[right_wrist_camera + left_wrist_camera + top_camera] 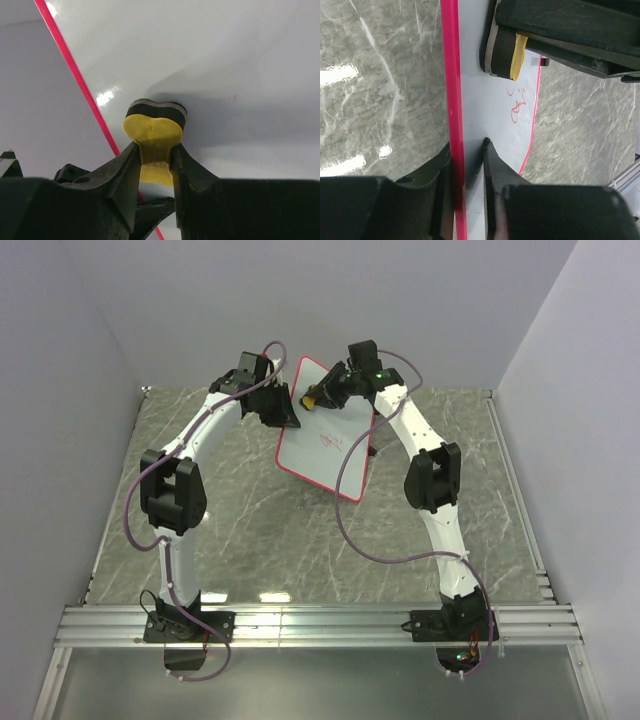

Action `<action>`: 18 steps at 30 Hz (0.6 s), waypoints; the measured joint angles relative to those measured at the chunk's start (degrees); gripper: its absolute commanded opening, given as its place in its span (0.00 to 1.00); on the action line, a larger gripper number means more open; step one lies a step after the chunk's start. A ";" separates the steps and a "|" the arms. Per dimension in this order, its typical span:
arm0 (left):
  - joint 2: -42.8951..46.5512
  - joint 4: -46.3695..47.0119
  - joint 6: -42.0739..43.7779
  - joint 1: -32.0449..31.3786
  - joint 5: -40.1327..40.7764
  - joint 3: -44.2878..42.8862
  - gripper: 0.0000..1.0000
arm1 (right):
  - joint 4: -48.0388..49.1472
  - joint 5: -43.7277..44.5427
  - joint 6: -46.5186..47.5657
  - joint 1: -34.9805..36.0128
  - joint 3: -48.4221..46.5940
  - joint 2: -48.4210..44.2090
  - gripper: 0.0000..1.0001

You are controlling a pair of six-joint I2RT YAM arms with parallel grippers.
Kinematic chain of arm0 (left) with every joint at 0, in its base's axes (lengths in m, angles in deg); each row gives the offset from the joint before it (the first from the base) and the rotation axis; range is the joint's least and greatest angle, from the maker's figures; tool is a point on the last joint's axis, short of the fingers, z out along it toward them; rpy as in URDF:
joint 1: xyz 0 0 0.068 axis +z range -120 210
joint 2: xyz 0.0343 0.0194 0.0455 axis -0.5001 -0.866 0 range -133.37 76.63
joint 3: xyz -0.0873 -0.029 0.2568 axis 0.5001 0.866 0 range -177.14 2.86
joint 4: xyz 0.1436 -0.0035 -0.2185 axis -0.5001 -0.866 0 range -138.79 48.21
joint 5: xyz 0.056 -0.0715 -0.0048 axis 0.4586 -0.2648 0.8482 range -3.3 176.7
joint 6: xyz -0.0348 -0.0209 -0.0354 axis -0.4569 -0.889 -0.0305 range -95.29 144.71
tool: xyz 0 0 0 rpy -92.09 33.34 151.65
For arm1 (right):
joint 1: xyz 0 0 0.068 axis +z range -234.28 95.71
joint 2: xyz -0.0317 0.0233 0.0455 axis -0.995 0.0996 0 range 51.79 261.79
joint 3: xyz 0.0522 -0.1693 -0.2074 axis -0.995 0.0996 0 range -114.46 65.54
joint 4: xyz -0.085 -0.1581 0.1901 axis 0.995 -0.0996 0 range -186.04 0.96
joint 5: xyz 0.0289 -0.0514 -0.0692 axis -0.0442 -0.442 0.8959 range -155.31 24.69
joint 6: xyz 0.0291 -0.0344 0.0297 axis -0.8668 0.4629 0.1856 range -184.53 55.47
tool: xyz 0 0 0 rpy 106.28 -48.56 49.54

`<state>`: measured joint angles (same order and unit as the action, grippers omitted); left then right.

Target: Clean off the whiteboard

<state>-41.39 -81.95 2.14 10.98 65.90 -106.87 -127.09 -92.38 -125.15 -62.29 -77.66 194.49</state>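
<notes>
Scribble (517, 103) on the whiteboard (482, 95) is too small to read, eraser (153, 131) is half buried in the right gripper (155, 149).

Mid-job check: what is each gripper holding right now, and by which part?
Left gripper clamps the whiteboard by its red-rimmed side edge. Right gripper pinches the yellow eraser at its narrow waist, felt face toward the board.

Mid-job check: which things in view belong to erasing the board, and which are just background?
Part of the job: whiteboard, gripped at its red rim by the left gripper; yellow eraser, clamped in the right gripper, pad against the board; red scribbles, not yet wiped.
Just there: marbled table; purple cables; metal rail.
</notes>
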 measured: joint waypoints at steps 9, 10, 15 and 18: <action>0.00 -1.07 0.02 -0.07 0.61 0.02 0.00 | -4.46 3.34 9.57 -0.02 7.28 -3.65 0.00; 0.00 -1.16 0.02 -0.07 0.63 0.02 0.00 | -4.79 3.80 10.82 -0.02 9.70 -4.83 0.00; -0.02 -1.27 0.07 -0.07 0.66 0.00 0.00 | -5.60 5.27 14.91 -0.20 20.74 -10.21 0.00; -0.09 -1.20 0.22 -0.07 0.50 0.00 0.00 | -5.11 5.68 16.26 -0.59 26.38 -12.74 0.00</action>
<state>-41.48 -83.15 2.36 10.91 66.41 -106.87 -132.20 -86.69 -108.89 -62.88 -51.28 181.74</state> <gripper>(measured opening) 0.261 0.350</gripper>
